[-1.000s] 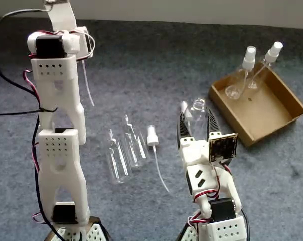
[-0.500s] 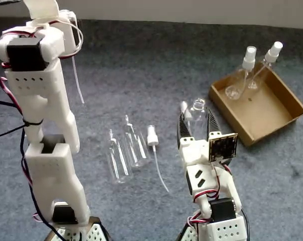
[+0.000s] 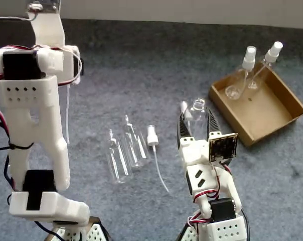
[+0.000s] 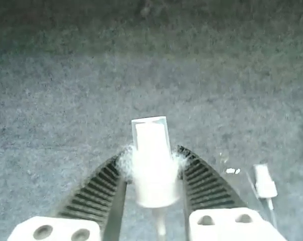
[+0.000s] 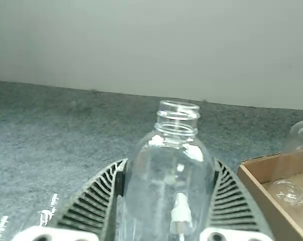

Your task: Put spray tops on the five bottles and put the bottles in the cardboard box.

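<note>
Pinches a white plastic spray top [image 4: 151, 165] tight between the ribbed black jaws of the left gripper [image 4: 150, 156], thin tube hanging beneath. Clasps a clear, round-shouldered bottle [image 5: 169, 165], threaded neck bare, in the right gripper [image 3: 195, 116]. Shallow cardboard box [image 3: 230, 117] near, ahead and rightward of that gripper, on fuzzy grey carpet [image 3: 141, 65].

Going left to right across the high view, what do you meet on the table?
left arm carrying the held spray top → two uncapped bottles lying side by side → loose spray top → right gripper shut on an open bottle → cardboard box with two capped bottles
</note>
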